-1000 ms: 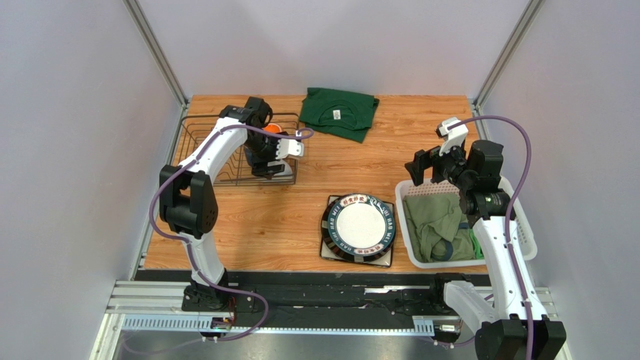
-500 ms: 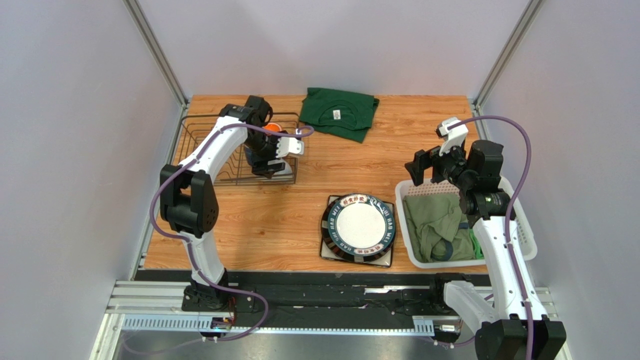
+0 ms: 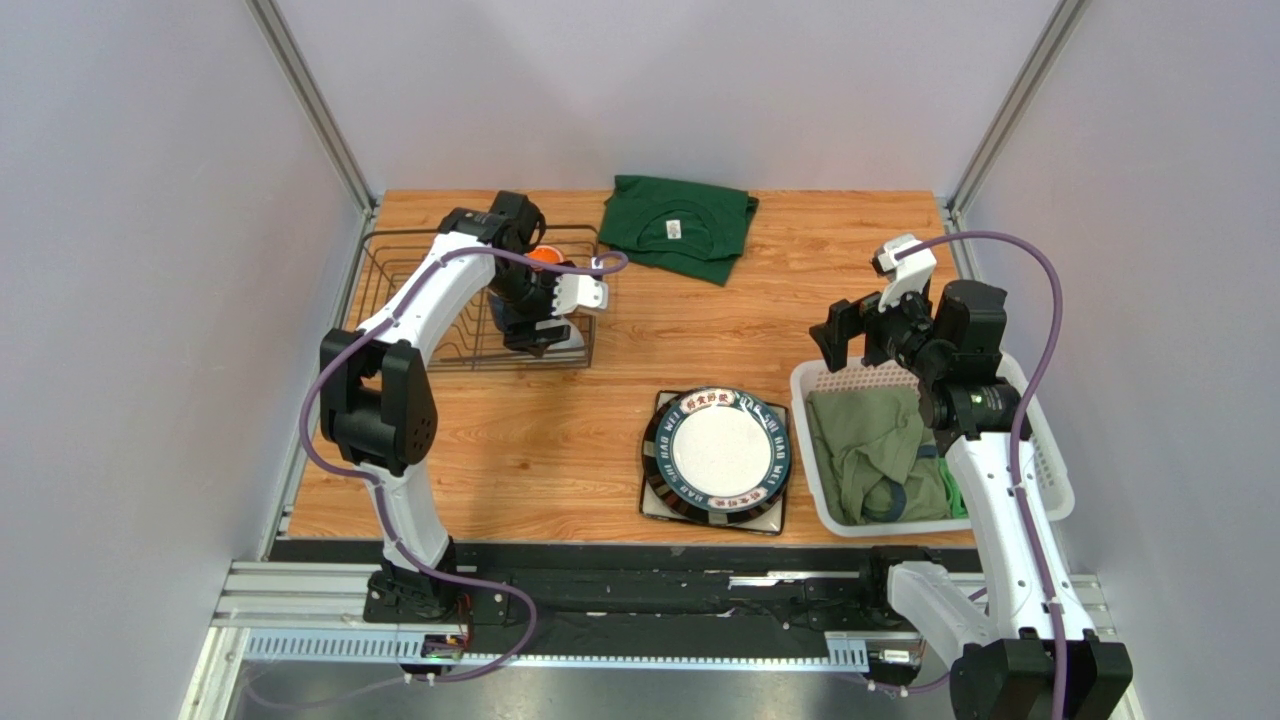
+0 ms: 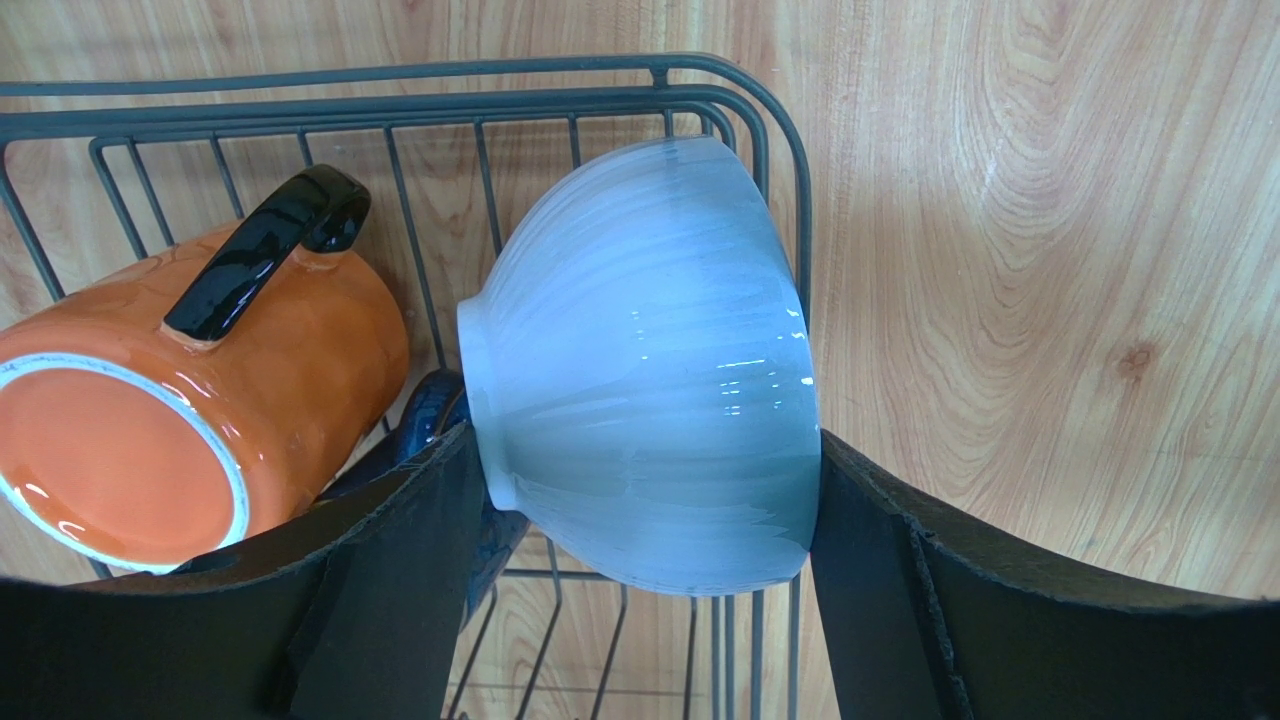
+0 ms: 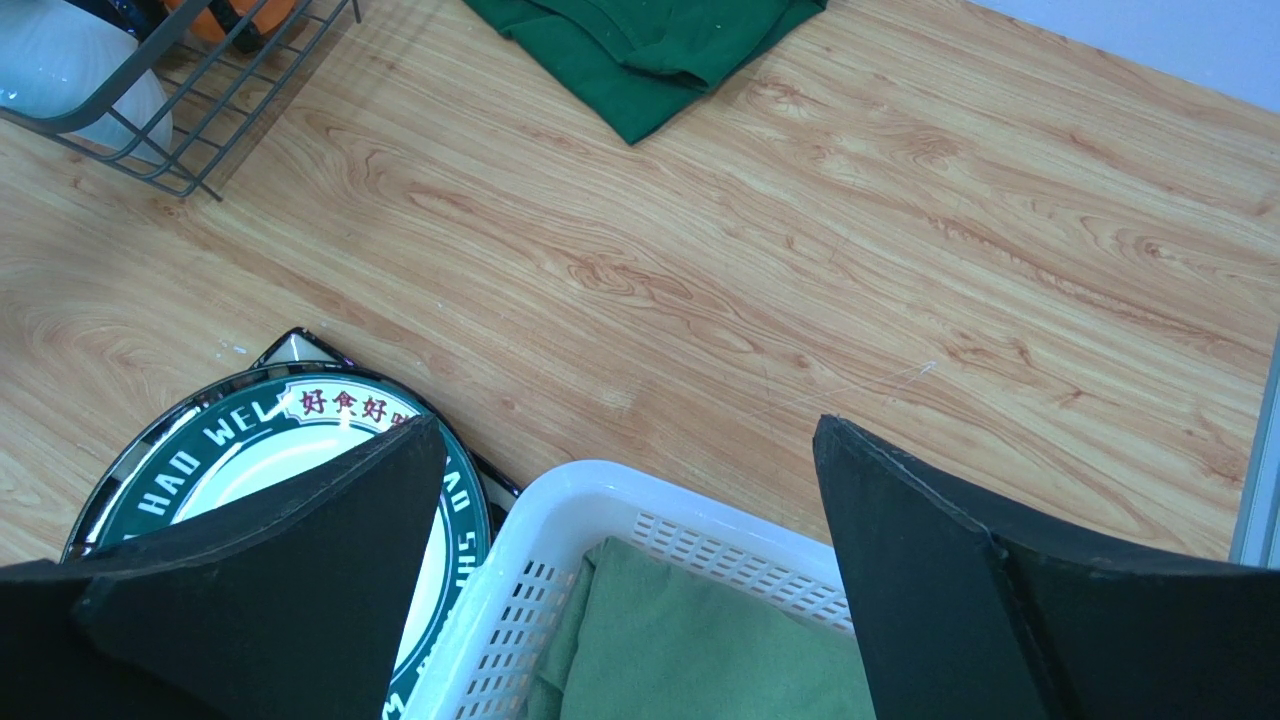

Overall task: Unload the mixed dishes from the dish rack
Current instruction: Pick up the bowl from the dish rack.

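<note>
The dish rack (image 3: 403, 300) stands at the table's far left. My left gripper (image 3: 544, 333) reaches into its near right corner and is shut on the small white bowl (image 4: 646, 375), a finger touching each side. The orange mug (image 4: 226, 390) lies beside the bowl, with the dark blue mug (image 4: 428, 413) partly hidden beneath. The round dark-rimmed plate (image 3: 718, 453) lies mid-table on a square plate of which only dark corners (image 3: 661, 510) show. My right gripper (image 3: 849, 333) is open and empty above the basket's far left corner.
A white plastic laundry basket (image 3: 1052, 480) with green cloth stands at the right; its rim (image 5: 601, 488) shows in the right wrist view. A folded dark green shirt (image 3: 676, 225) lies at the back centre. Grey walls enclose the table.
</note>
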